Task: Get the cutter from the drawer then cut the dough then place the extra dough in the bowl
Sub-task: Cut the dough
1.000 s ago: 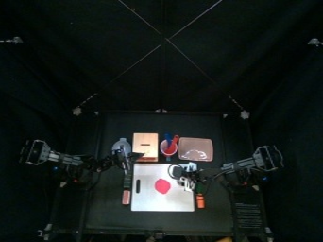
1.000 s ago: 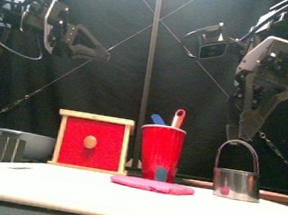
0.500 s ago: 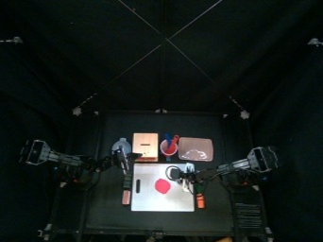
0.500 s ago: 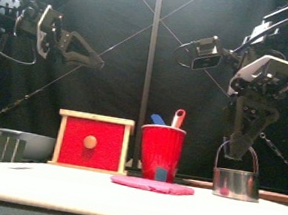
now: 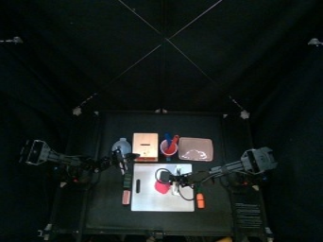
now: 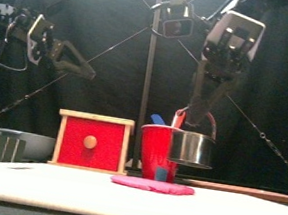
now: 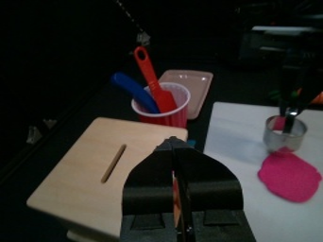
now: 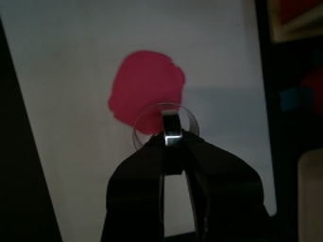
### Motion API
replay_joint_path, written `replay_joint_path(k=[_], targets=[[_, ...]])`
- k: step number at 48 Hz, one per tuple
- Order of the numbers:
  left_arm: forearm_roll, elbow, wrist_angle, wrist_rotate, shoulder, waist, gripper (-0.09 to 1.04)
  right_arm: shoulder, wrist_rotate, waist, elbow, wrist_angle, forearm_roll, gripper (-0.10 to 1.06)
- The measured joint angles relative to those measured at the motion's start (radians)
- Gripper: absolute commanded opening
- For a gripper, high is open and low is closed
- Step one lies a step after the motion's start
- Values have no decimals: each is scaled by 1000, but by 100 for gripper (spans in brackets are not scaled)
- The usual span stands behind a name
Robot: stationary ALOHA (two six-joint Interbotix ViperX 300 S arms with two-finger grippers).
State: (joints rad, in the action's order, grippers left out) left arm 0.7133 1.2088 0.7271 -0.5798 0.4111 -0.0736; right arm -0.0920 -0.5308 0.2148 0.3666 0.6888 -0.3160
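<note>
The right gripper [image 8: 171, 130] is pinching the wire handle of the cutter [image 6: 193, 150]. The cutter hangs just above the white cutting board [image 8: 76, 142], over the edge of the red dough [image 8: 149, 85], which lies flat on the board. Behind the board, the red cup [image 6: 162, 152] holds a blue knife [image 6: 157, 120] and a red knife [image 6: 178, 116]. It stands between the wooden box [image 7: 101, 175] on the left and the pink tray [image 7: 190, 79] on the right. The left gripper [image 7: 177, 175] hovers over the box, its jaws pressed together on nothing.
</note>
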Motion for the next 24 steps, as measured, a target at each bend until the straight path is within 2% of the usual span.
replay_joint_path(k=[13,24], targets=[[3,25,2,0,0,9,26,-81,-2,-5,-72,8,-2,47],[6,46,2,0,0,12,26,-95,-2,-6,-92,12,-2,47]])
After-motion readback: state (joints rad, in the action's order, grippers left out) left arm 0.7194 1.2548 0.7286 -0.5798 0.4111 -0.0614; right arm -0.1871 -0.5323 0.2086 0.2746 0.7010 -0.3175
